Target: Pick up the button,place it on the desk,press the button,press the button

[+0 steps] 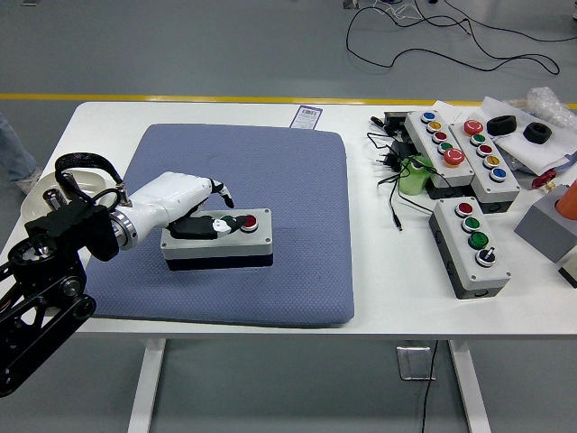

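Note:
A grey two-button box (217, 247) with a black base lies on the blue mat (270, 171), left of centre. Its red button (250, 221) shows mostly, while the green button (227, 223) is partly covered. My left hand (213, 210), white with black fingers, comes in from the left and hovers over the box's left end. The thumb (200, 228) lies along the box top with its tip at the red button, and the other fingers (221, 192) are loosely spread behind the box, holding nothing. The right arm is out of view.
Three more button boxes (469, 245) (437, 149) (488, 155) stand on the right of the table, with black cables (389, 176) and a green object (415, 173) beside them. A white dish (41, 203) with batteries sits at the left edge. A grey block (545, 225) is at far right.

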Available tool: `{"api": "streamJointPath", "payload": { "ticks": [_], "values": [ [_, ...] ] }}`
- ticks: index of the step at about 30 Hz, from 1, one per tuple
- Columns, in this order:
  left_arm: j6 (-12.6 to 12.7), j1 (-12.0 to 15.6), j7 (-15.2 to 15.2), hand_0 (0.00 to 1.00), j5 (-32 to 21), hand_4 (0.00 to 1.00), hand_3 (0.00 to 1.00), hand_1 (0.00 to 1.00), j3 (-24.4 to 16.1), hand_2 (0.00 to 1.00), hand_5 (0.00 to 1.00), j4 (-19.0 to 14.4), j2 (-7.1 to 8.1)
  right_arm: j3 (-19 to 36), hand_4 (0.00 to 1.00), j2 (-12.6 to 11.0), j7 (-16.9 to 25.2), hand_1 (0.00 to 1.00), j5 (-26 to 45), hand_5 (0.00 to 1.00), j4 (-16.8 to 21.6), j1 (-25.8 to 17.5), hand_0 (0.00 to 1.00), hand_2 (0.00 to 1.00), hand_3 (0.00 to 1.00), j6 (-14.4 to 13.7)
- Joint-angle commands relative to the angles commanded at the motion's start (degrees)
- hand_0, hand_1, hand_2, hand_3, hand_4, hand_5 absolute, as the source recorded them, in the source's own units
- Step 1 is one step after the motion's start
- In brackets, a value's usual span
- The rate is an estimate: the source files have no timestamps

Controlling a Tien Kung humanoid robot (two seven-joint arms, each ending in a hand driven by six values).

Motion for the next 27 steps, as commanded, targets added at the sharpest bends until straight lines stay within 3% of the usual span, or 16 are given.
{"api": "streamJointPath", "payload": {
  "ticks": [18, 27],
  "values": [
    [-0.9, 0.9, 0.1, 0.002, 0.8, 0.721, 0.645, 0.002, 1.2, 0.002, 0.998, 0.2, 0.23, 0.3, 0.454, 0.1, -0.2, 0.65, -0.4, 0.331, 0.0, -0.3, 0.658, 0.702, 0.605, -0.1],
    [-2.7, 1.3, 0.5, 0.002, 1.2, 0.72, 0.626, 0.002, 1.3, 0.002, 0.998, 1.6, 0.16, 0.2, 0.453, 0.1, 0.0, 0.65, -0.4, 0.329, 0.0, -0.5, 0.658, 0.702, 0.605, 0.0]
  ]
}}
